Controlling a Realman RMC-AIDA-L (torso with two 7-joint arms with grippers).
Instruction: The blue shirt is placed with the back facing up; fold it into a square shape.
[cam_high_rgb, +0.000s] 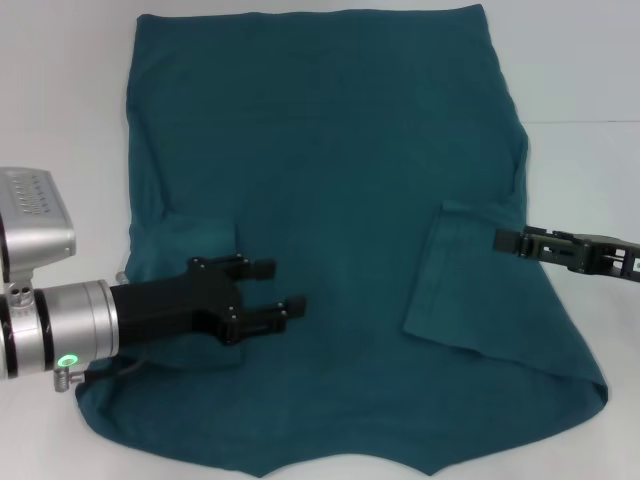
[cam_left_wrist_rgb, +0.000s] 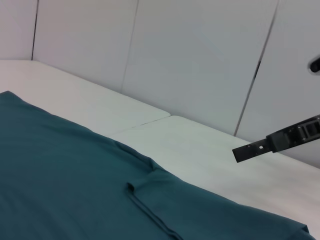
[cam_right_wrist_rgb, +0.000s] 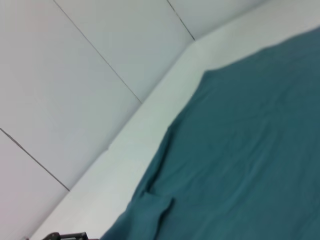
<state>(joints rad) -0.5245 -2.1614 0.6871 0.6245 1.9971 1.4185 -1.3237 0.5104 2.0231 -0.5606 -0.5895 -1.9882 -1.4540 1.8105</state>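
Observation:
The blue shirt (cam_high_rgb: 330, 180) lies flat on the white table, plain side up, with both sleeves folded inward onto its body. My left gripper (cam_high_rgb: 273, 289) hovers over the shirt's lower left part, beside the folded left sleeve (cam_high_rgb: 185, 245). Its jaws are open with nothing between them. At the outer edge of the folded right sleeve (cam_high_rgb: 455, 280), my right gripper (cam_high_rgb: 500, 240) shows as one thin bar, open and holding no cloth. In the left wrist view the right gripper (cam_left_wrist_rgb: 239, 154) floats above the shirt (cam_left_wrist_rgb: 60, 180). The right wrist view shows the shirt (cam_right_wrist_rgb: 250, 150).
The white table (cam_high_rgb: 580, 180) runs past the shirt on both sides. White wall panels (cam_left_wrist_rgb: 200, 60) stand behind the table. The shirt's neckline (cam_high_rgb: 310, 465) lies near the table's front edge.

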